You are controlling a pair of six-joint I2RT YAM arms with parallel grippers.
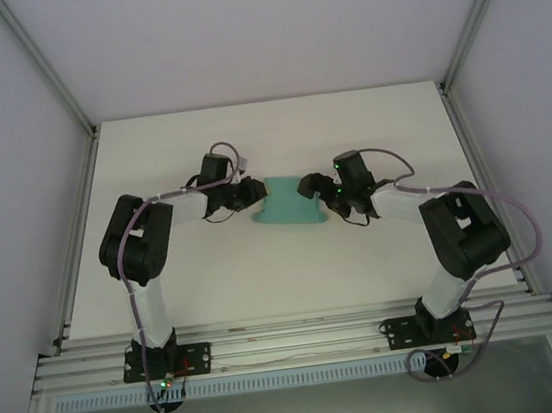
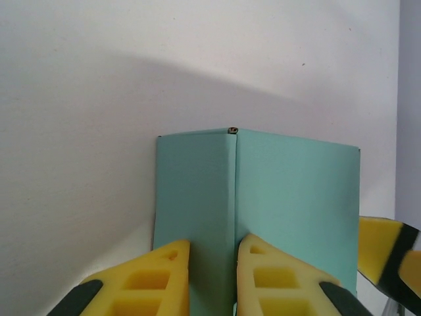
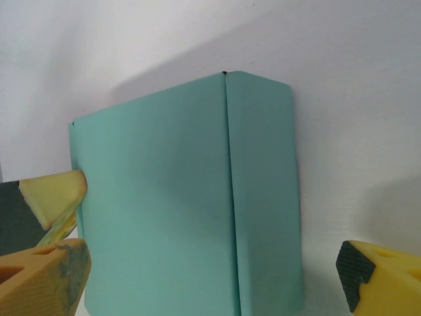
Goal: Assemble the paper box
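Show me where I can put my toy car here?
Bare table runs along the far edge, behind the paper box. Another wide patch lies nearer, between the box and the arm bases. The middle is crowded: both sets of jaws sit at the box.

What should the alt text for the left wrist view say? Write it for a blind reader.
A teal paper box sits on a white table, a crease running down its middle. Two yellow fingers stand close together on either side of that crease at the bottom edge; a third yellow-and-black finger pokes in from the right.
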